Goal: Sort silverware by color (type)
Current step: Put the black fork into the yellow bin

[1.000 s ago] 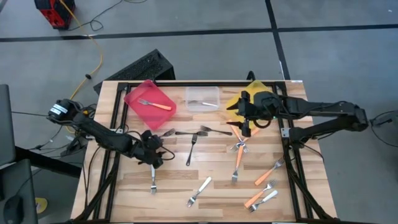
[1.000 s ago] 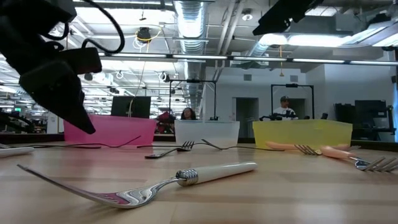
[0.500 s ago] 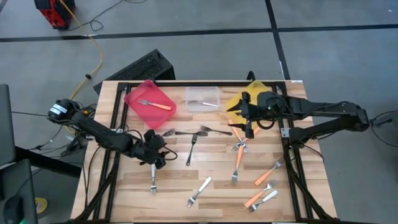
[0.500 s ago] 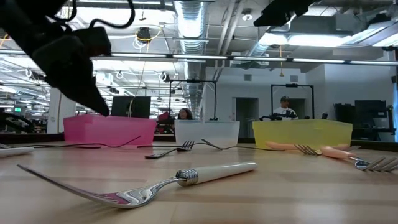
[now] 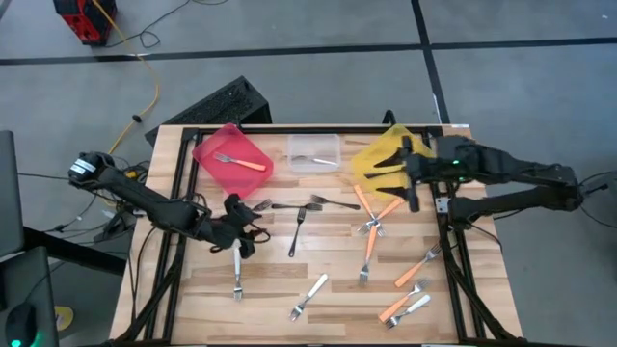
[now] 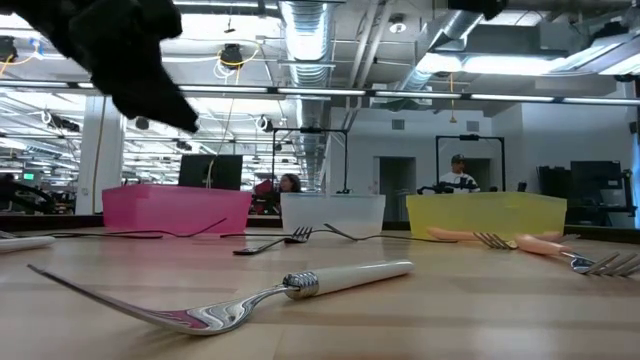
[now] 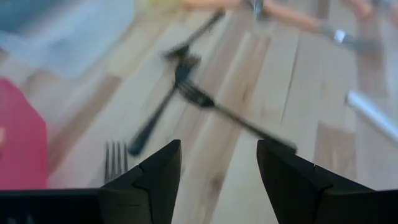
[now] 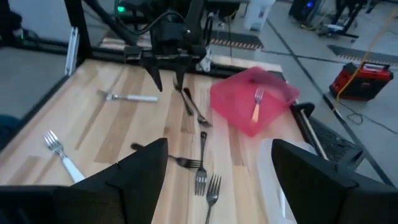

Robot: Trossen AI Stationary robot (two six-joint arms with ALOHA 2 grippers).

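Silverware (image 5: 370, 253) scattered; our left gripper (image 5: 241, 227), fingers apart, empty, targets dark forks (image 5: 299, 210) at 3 o'clock; right gripper (image 5: 393, 185) apart, empty.

The table (image 5: 328, 265) is pale wood in jointed strips, smooth with a soft sheen, framed by matt black metal rails. At lower centre of the low view a fork (image 6: 230, 298) has a glossy mirror-like metal head and a smooth cream plastic handle. Red bin (image 5: 231, 154), clear bin (image 5: 314, 152) and yellow bin (image 5: 378, 159) near the high view's upper middle look like thin plastic, the clear one translucent.
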